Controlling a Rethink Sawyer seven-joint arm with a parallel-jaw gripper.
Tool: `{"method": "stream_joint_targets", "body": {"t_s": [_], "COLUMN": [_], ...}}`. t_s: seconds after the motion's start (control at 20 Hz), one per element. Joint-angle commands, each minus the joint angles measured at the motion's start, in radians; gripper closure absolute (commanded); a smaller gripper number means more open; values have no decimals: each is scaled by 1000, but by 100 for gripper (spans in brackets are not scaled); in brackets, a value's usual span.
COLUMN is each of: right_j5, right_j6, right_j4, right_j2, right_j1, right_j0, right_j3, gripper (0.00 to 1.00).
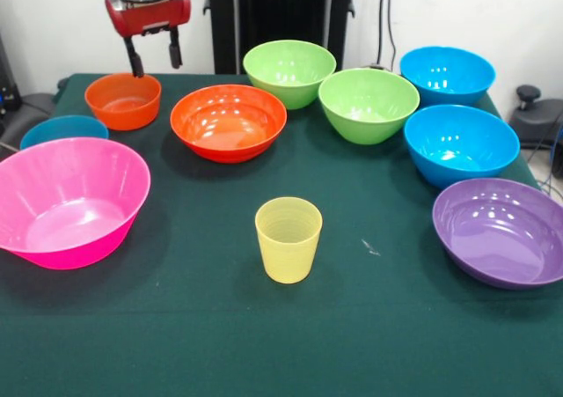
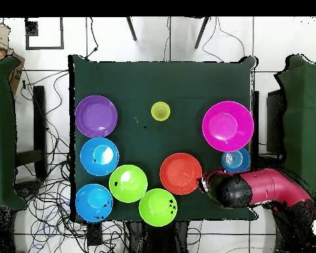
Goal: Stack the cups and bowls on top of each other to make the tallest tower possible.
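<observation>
The gripper [image 1: 154,61] hung at the upper left of the front view, its two dark fingers [image 1: 135,61] spread apart and clamped on nothing, their tips just above the far rim of the small orange bowl [image 1: 124,100]. In the overhead view the arm [image 2: 266,186] covered that bowl entirely, so only the front view showed it.

No tower had been built; every piece sat separately on the green table [image 1: 220,327]. The pale-yellow cup [image 1: 288,238] stood upright near the middle of the front view, apart from everything else. The large pink bowl [image 1: 66,202] filled the left edge, upright on the table and cut off by the frame. Behind it a small blue bowl [image 1: 63,131] showed only its rim and upper wall, the rest hidden by the pink one.

The wide orange bowl [image 1: 229,121] sat left of centre in the upper half. Two lime green bowls [image 1: 289,72] [image 1: 369,104] stood to its right and seemed to touch, though the angle made that hard to settle. Two more blue bowls [image 1: 447,74] [image 1: 461,143] lined the upper right, and the purple bowl [image 1: 501,231] lay at the right edge, slightly clipped by the frame.
</observation>
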Motion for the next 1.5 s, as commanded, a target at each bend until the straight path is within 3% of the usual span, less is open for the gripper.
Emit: {"method": "stream_joint_targets", "body": {"t_s": [0.05, 0.25, 0.65, 0.95, 1.5], "right_j5": [26, -37, -87, -140, -192], "right_j6": [-220, -145, -51, -15, 85], "right_j4": [-45, -106, -156, -271, -311], "right_j2": [20, -9, -49, -82, -157], "right_j1": [89, 87, 92, 68, 81], "right_j0": [16, 46, 64, 100, 132], "right_j3": [23, 2, -7, -29, -39], "gripper": [0, 0, 0, 0, 0]}}
